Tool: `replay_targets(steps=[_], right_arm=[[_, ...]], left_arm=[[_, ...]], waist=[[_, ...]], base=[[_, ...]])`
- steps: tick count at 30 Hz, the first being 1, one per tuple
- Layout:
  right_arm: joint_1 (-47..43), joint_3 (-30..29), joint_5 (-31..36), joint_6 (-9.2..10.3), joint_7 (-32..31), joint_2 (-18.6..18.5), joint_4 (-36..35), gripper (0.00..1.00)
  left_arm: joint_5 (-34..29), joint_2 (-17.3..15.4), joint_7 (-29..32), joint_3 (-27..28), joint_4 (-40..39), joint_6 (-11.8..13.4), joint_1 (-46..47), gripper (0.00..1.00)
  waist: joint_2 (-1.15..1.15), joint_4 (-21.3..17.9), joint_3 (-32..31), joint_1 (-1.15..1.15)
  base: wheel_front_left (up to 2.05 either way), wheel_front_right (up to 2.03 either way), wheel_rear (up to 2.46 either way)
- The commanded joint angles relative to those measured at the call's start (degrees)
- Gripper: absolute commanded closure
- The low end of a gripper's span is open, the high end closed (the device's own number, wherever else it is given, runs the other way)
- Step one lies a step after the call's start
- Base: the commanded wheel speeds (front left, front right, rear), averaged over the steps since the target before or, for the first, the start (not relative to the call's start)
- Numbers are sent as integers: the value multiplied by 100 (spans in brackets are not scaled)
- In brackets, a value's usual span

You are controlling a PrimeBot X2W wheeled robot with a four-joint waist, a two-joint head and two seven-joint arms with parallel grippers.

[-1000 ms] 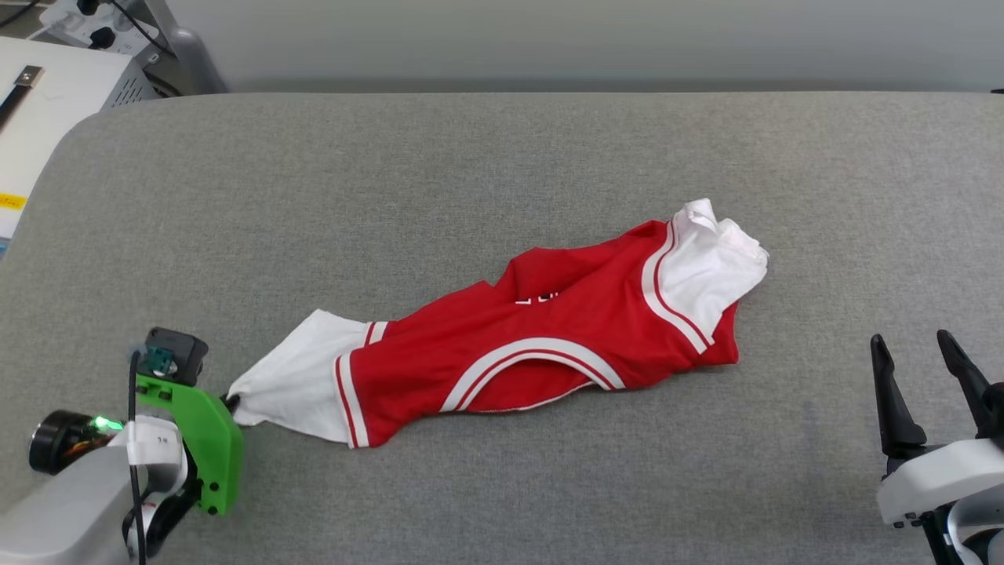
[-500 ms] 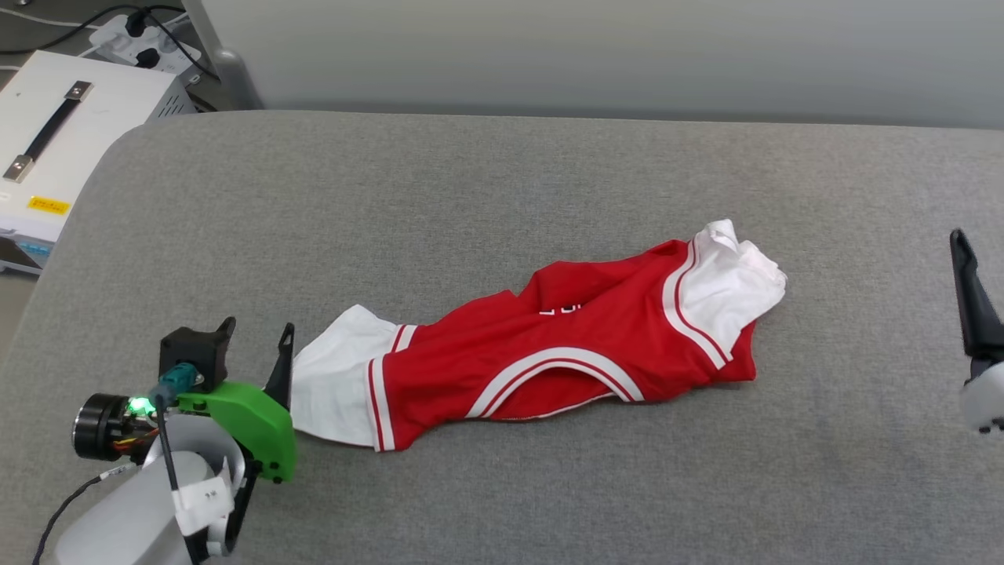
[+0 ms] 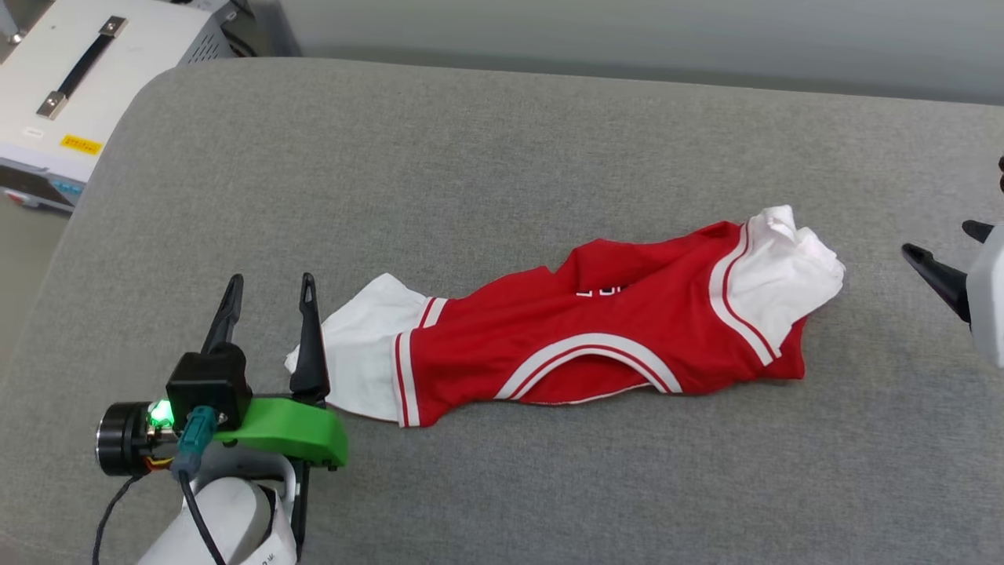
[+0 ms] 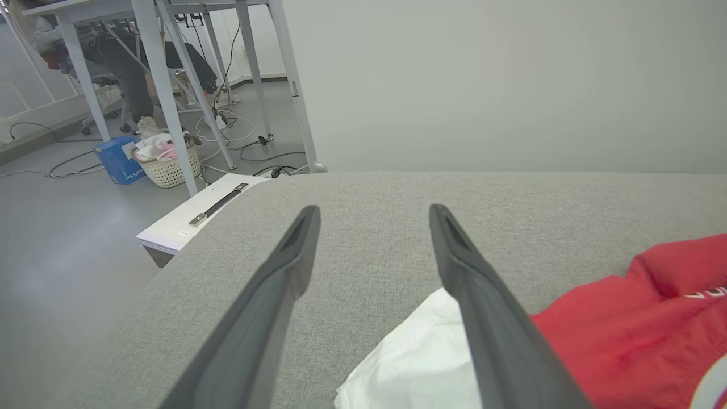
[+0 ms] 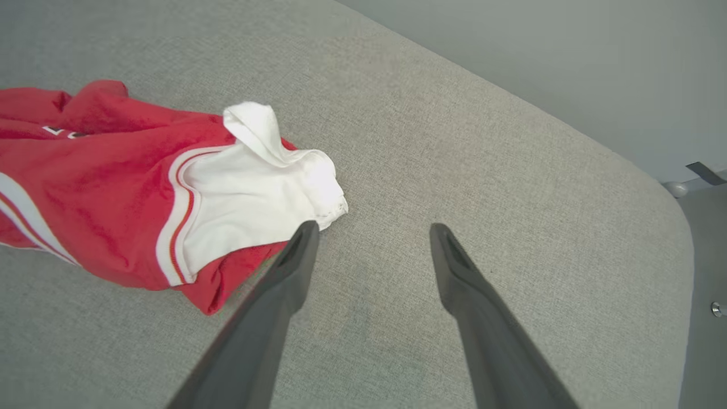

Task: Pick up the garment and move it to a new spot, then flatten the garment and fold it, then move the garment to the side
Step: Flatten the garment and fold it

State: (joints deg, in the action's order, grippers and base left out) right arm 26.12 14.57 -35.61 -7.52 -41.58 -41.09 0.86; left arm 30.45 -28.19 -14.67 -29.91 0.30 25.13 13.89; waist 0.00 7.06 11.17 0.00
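The garment (image 3: 596,337) lies crumpled in a long bunch on the grey padded table (image 3: 502,157), red with white striped trim and a white sleeve at each end. My left gripper (image 3: 271,278) stands open beside the left white sleeve (image 3: 361,353), its right finger (image 3: 308,345) held well above the cloth, with nothing between the fingers. In the left wrist view the left gripper (image 4: 375,209) points across bare table, and the garment (image 4: 636,329) lies at lower right. My right gripper (image 3: 937,239) is open just right of the other sleeve. The right wrist view shows that gripper (image 5: 373,226) empty beside the garment (image 5: 113,187).
A white case with a black handle (image 3: 70,78) sits off the table's far left corner, also the white case (image 4: 199,210). Beyond it stand metal desk legs (image 4: 164,85), a wicker basket (image 4: 167,165), a blue box (image 4: 116,162) and floor cables. The table's rounded right corner (image 5: 676,227) is near.
My left gripper opened and let go of the white sleeve, and its fingers now point up the table. The head camera has shifted, so the whole picture has slid.
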Motion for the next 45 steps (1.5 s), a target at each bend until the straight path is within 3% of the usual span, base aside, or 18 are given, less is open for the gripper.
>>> replay_targets(steps=[1,6,13,18,23,25,31,37,45], right_arm=[[226,126,-166,3,-240,-63,118,0],[845,586,-333,3,-769,-162,636,0],[1476,1107,-256,3,-731,8,1416,0],[1450,1593,-207,3,-663,8,1982,0],[1149,1845,-584,3,-648,23,2372,0],[1104,1882,-730,3,-500,19,2372,100],[1054,1931,-1004,3,220,-121,2119,100],[630,1880,-1197,3,974,-542,1415,100],[-691,958,-1333,3,1496,-1028,436,100]], left_arm=[[-163,145,-32,161,-48,-64,-169,0],[-649,642,-32,624,-85,-430,-330,0],[-1154,1172,-32,1111,-12,-946,-185,0],[-1460,1503,-32,1400,80,-1240,-106,0],[-1689,1718,-32,1684,167,-1454,-164,0],[-1767,1773,-32,1804,190,-1524,-209,0],[-1964,1900,-32,2071,285,-1744,-321,0],[-2113,1997,-32,2257,394,-1892,-610,0],[-2214,2056,-32,2470,455,-2003,-1028,0]], waist=[[0,175,229,0],[0,369,578,0],[0,611,1050,0],[0,695,1257,0],[0,651,1223,0],[0,589,1164,0],[0,388,831,0],[0,195,301,0],[0,-41,-179,0]], base=[[0,0,0],[0,0,0],[0,0,0],[0,0,0],[0,0,0],[0,0,0],[0,0,0],[0,0,0],[0,0,0]])
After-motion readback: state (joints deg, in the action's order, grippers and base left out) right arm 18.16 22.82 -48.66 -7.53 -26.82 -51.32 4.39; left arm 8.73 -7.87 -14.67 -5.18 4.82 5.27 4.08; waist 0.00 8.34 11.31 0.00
